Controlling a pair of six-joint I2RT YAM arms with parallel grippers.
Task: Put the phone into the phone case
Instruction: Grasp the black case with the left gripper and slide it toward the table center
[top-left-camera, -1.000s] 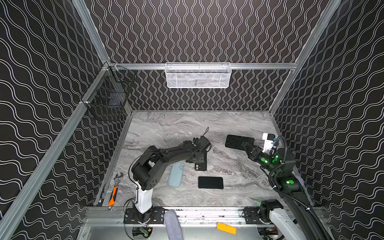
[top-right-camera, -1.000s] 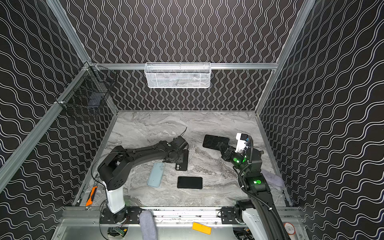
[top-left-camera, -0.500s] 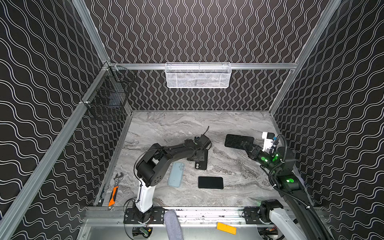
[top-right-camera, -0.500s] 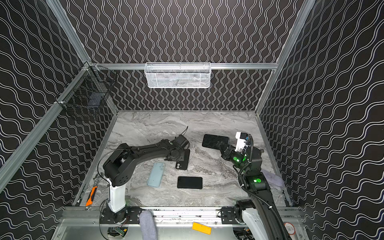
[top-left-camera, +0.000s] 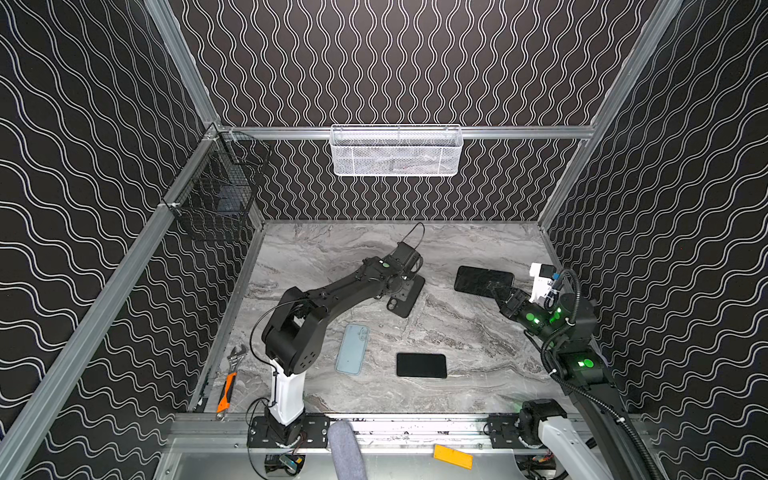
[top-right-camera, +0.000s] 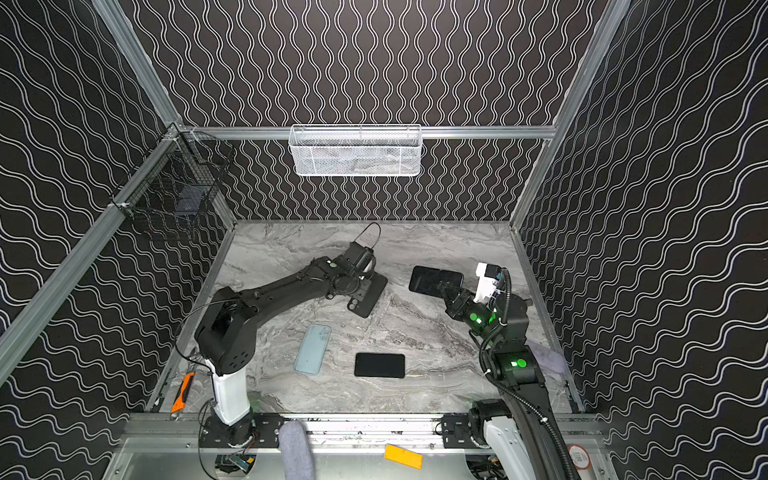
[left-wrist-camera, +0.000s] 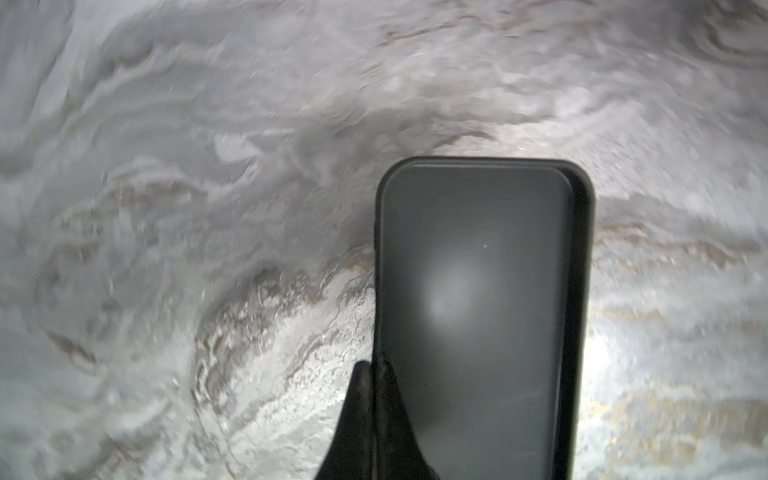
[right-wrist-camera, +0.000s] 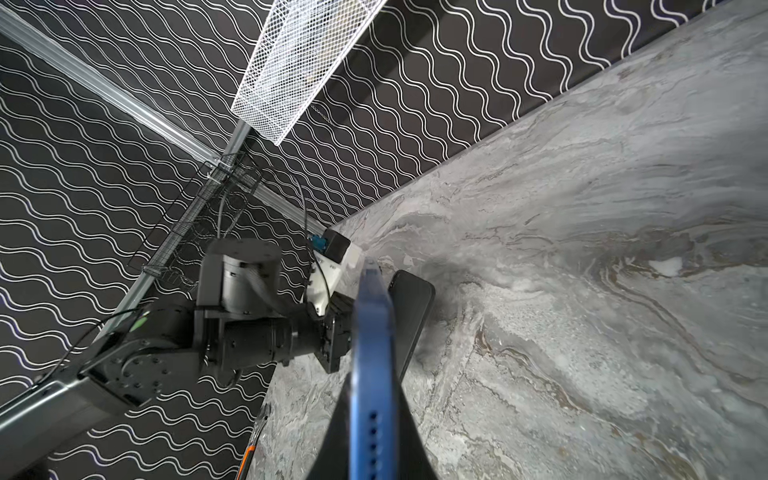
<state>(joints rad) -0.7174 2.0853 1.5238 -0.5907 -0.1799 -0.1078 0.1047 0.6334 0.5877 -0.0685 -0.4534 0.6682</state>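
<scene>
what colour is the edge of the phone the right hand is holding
Blue. The phone shows it best edge-on in the right wrist view.

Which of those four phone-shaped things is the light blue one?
The light blue slab lying free beside the black phone; the other three look black from above.

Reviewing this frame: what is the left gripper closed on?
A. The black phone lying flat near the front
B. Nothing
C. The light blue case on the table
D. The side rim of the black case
D: in the left wrist view the left gripper is shut on the side rim of the black case, while in a top view the light blue case and the black phone lie on the table away from it.
</scene>
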